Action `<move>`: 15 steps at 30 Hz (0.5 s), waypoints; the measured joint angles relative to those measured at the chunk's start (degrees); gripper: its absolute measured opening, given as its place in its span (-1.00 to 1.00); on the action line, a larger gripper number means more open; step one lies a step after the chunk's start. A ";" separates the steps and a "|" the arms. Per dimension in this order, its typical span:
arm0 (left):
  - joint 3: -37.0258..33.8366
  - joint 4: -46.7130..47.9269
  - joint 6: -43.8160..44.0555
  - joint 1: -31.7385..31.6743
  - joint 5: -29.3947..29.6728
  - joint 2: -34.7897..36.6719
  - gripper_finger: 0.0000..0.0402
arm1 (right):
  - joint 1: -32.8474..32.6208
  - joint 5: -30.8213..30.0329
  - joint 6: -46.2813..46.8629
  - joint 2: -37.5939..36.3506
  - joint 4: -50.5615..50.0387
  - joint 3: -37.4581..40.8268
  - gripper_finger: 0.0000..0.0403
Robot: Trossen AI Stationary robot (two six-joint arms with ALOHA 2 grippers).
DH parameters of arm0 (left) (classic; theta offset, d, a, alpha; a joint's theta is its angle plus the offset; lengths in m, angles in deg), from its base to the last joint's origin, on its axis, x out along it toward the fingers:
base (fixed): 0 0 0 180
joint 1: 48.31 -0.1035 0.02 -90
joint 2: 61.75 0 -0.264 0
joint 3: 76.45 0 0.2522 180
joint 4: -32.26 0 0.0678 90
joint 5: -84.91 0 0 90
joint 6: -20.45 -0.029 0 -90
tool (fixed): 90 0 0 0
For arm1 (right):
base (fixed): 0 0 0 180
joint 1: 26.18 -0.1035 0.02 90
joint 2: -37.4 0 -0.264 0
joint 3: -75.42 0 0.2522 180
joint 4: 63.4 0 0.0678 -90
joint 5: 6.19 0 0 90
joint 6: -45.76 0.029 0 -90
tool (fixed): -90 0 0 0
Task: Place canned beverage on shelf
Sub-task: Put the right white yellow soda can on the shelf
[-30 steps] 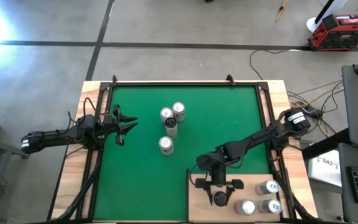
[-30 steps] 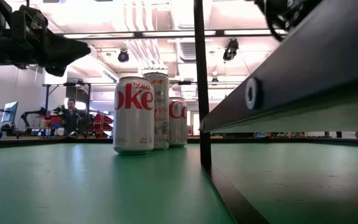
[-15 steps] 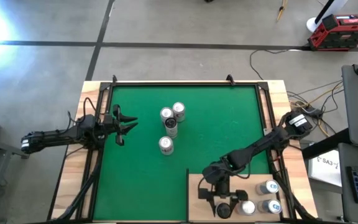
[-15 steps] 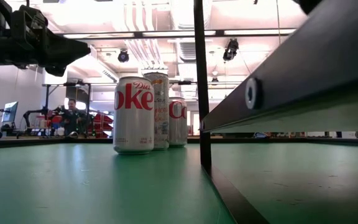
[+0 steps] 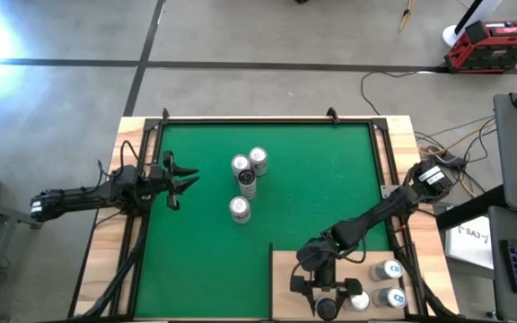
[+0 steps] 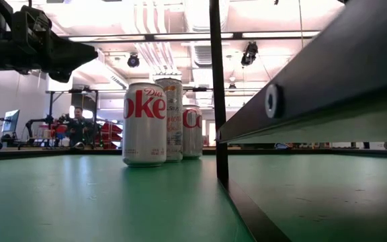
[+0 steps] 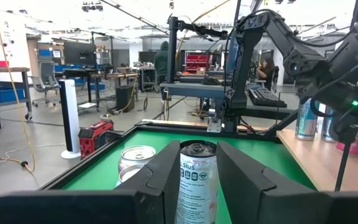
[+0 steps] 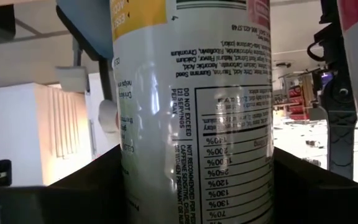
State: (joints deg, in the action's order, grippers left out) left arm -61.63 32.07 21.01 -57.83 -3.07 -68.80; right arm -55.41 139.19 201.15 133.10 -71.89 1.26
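Observation:
My right gripper (image 5: 324, 303) is over the pale plywood shelf (image 5: 284, 278) at the near right and is shut on a white beverage can (image 8: 197, 106), whose dark top shows in the high view (image 5: 324, 309). Three more cans (image 5: 386, 271) stand on the shelf to its right. Several cans (image 5: 240, 208) stand on their bases on the green mat (image 5: 330, 170). My left gripper (image 5: 179, 179) is open and empty at the mat's left edge, apart from them. It also shows in the left wrist view (image 7: 197, 186), in line with a can (image 7: 196, 180) farther off. My right gripper pinches the can's side wall (image 8: 135, 186) between its two fingers (image 8: 73, 193), one on each side. The fingers come from the table's far side, across the can. The can stands upright in the hold. I cannot tell whether its base touches the shelf.
The nearest shelf can (image 5: 359, 301) stands close to the right of the held can. The shelf's dark edge (image 6: 314, 87) and a black post (image 6: 215, 94) fill the right of the low view, with a Diet Coke can (image 6: 144, 124) in front of the mat's other cans.
My right gripper has gone toward the table's near edge with the can, from the shelf's far part to close by its near edge. It now sits beside the nearest shelf can. The can has stayed upright.

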 joint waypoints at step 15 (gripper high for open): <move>0.00 0.00 -0.01 -0.01 -0.02 0.00 -0.56 | -0.16 0.67 0.49 0.00 -0.08 0.19 0.41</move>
State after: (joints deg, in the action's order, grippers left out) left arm -61.63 32.07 21.00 -57.84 -3.09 -68.79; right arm -55.57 139.86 201.64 133.10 -71.98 1.45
